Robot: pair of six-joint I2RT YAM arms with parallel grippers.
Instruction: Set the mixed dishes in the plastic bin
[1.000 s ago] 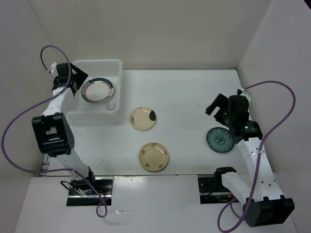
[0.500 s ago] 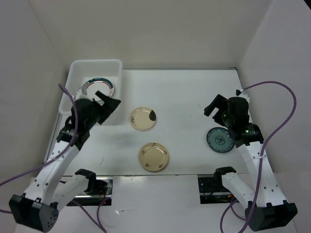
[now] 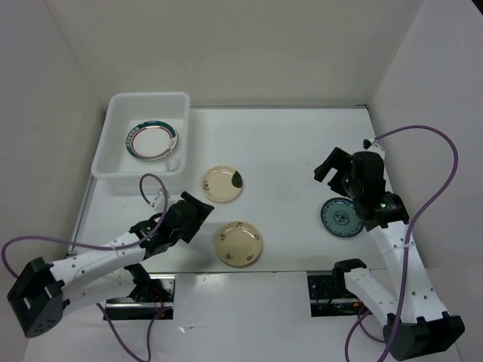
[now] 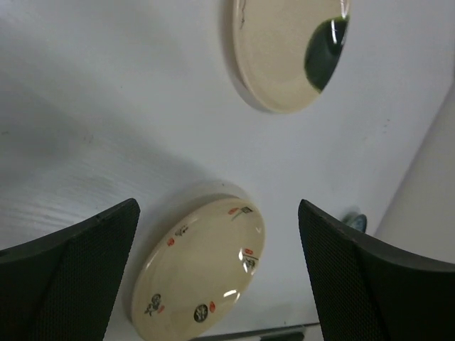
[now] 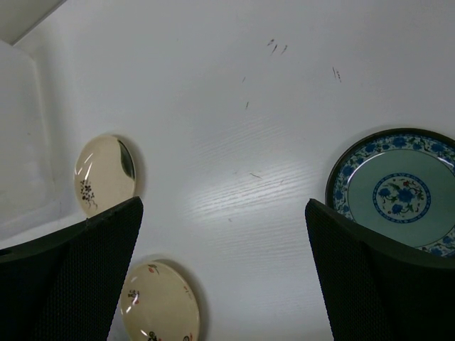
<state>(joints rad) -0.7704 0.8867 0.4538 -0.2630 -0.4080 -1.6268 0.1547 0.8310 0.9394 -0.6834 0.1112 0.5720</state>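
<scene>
Bench (image 3: pixel 287 143): three plates outstanding. Plastic bin (image 3: pixel 149 96) sits at the back-left corner and holds a ringed plate (image 3: pixel 153 141); a dropped dish could strike and chip it. Left gripper (image 4: pixel 218 209), jaws released and empty, faces the front cream plate (image 4: pixel 199 273) near the front edge. A shallow pinch on its low rim may skid it off. The dark-patched cream plate (image 3: pixel 223 185) lies just beside the bin. Right gripper (image 5: pixel 224 206), likewise released and empty, hangs by the teal plate (image 5: pixel 402 192) near the right edge; same hazard.
</scene>
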